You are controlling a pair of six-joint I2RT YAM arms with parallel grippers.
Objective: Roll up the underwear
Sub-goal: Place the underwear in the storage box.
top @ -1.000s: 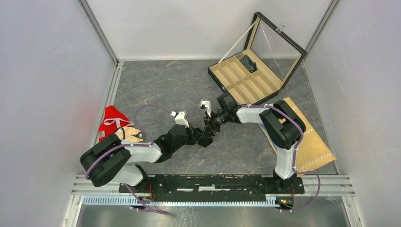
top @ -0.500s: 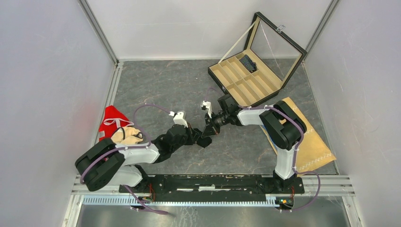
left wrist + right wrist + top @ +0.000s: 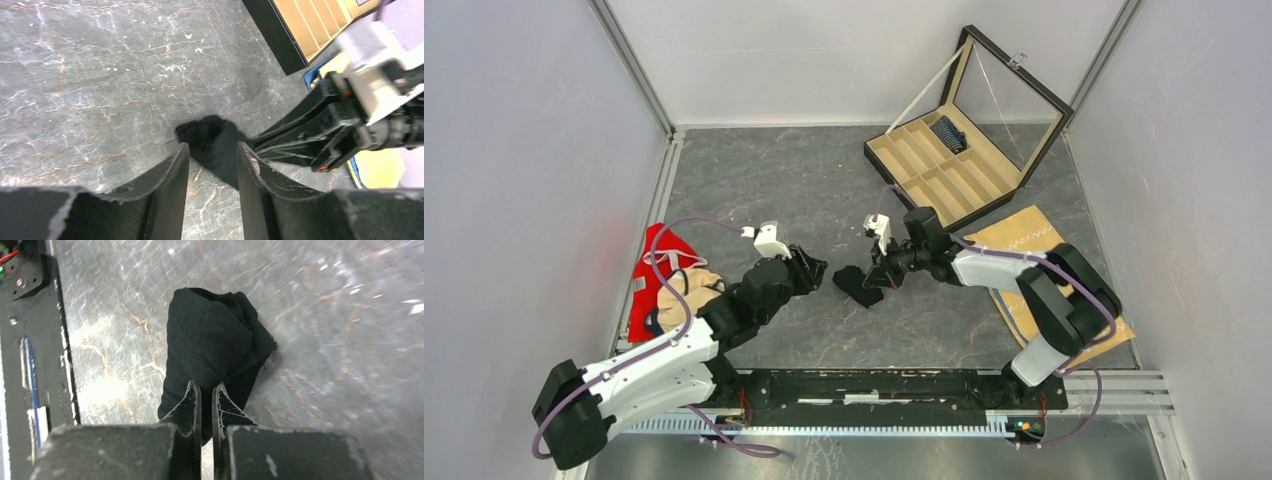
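As R pincer (image 3: 204,388) prob. nips underwear (image 3: 210,340), L pincer (image 3: 212,147) gapes near it.

The grey marbled table (image 3: 804,190) carries a crumpled bundle of black underwear (image 3: 856,283) near its middle. An open black case (image 3: 969,180) with tan compartments sits toward the far right corner. A flat tan cloth (image 3: 1094,300) with white zigzag stitching lies along the right edge, and a red fabric garment (image 3: 656,262) by the left edge.

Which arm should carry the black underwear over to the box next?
Right, most likely. The right tool is shut on the black underwear, and the box sits open on that arm's side. The left tool stands open, clear of the fabric and farther from the box.
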